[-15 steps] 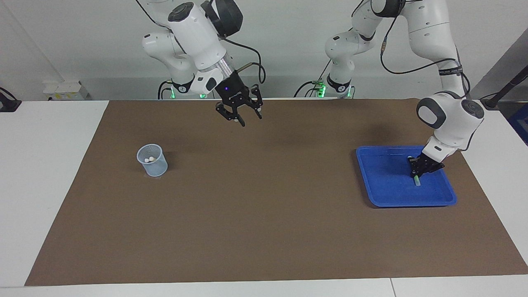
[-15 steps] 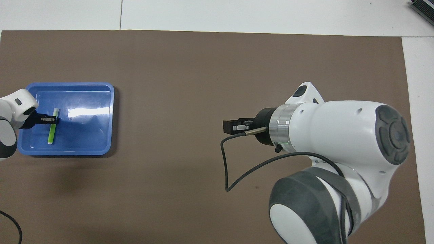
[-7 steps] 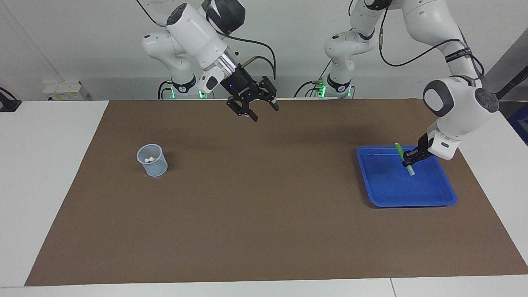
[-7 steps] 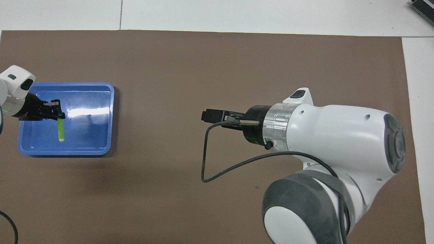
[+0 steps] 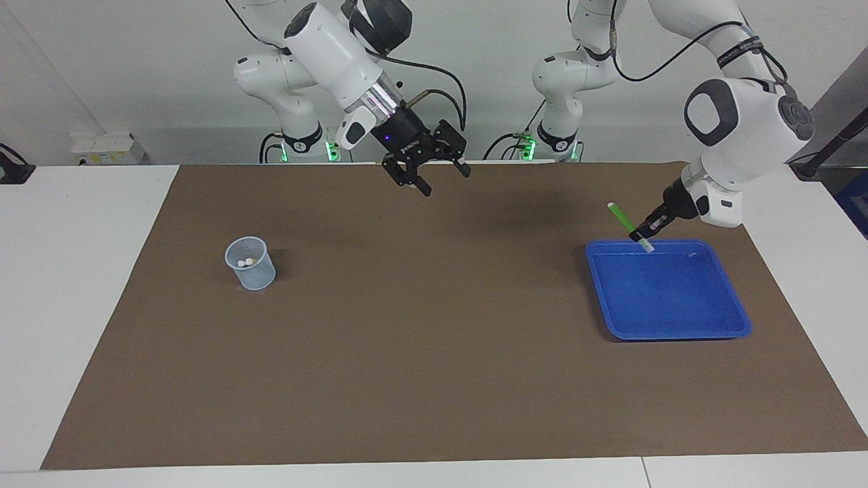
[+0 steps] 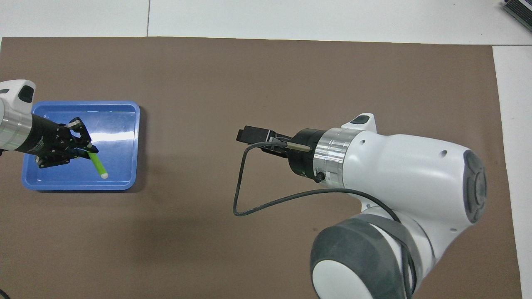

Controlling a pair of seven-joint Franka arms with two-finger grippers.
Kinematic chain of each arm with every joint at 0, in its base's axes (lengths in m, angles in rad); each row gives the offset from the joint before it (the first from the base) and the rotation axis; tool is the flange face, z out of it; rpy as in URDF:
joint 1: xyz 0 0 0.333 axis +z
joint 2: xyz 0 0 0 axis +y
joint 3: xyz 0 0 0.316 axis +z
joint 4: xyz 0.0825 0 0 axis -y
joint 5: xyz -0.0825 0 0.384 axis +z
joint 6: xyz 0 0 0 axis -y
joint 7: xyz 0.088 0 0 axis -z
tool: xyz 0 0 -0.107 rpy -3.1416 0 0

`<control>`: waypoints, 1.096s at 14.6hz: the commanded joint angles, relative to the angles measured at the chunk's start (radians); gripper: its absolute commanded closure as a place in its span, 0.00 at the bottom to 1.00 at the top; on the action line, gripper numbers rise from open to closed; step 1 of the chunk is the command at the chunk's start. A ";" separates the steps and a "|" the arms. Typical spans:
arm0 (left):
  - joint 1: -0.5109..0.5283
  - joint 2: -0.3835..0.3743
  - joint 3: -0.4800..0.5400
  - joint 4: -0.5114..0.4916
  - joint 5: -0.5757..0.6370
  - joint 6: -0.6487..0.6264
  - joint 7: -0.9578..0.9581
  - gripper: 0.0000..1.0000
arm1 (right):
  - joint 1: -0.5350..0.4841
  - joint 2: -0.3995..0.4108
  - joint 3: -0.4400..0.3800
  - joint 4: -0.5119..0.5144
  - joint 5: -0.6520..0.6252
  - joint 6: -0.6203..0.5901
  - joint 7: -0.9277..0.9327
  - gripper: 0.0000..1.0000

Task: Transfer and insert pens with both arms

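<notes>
**Green pen aloft over the tray, cup waits with two pens**

Tray (image 5: 668, 322) serves as the landmark here: a shallow blue one, lying on the brown mat (image 5: 434, 379) toward the left arm's end of the bench (image 5: 81, 271). Above the tray hangs the left gripper (image 5: 641, 237), its fingertips clamped on the green pen (image 5: 622, 217) — the pen is clear of the tray floor and slanted. In the facing view its longer green part juts up and out from the gripper toward the middle of the mat, while a short pale bit pokes out below the fingertips. The overhead view shows the same pen (image 6: 98, 165) held over the tray's blue floor (image 6: 120, 124), with the left gripper (image 6: 85, 146) coming in from the tray's outer side.

Well apart from the tray, toward the right arm's end of the bench, stands a clear plastic cup (image 5: 250, 263). Two pale cap ends (image 5: 245, 261) show inside it; the colours of those pens cannot be told from here.

The right gripper (image 5: 441, 179) is up in the air over the mat's robot-side strip, between cup and tray but closer to the cup's half — its two fingers spread wide apart with nothing between them. In the overhead view the right arm's bulky white links cover much of the mat, and only the black gripper body (image 6: 253, 135) pokes out over bare mat.
</notes>
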 commanded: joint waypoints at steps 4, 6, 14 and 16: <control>-0.042 -0.142 0.011 -0.043 -0.161 -0.069 -0.384 1.00 | 0.118 0.054 0.002 0.009 0.030 0.160 0.068 0.00; -0.064 -0.168 0.012 -0.054 -0.209 -0.069 -0.482 1.00 | 0.153 0.074 0.002 0.009 0.030 0.215 0.097 0.00; -0.139 -0.287 0.009 -0.184 -0.313 0.021 -0.722 1.00 | 0.296 0.200 0.001 0.130 0.007 0.306 0.157 0.00; -0.139 -0.297 0.009 -0.196 -0.335 0.031 -0.759 1.00 | 0.300 0.209 0.001 0.130 0.002 0.309 0.157 0.00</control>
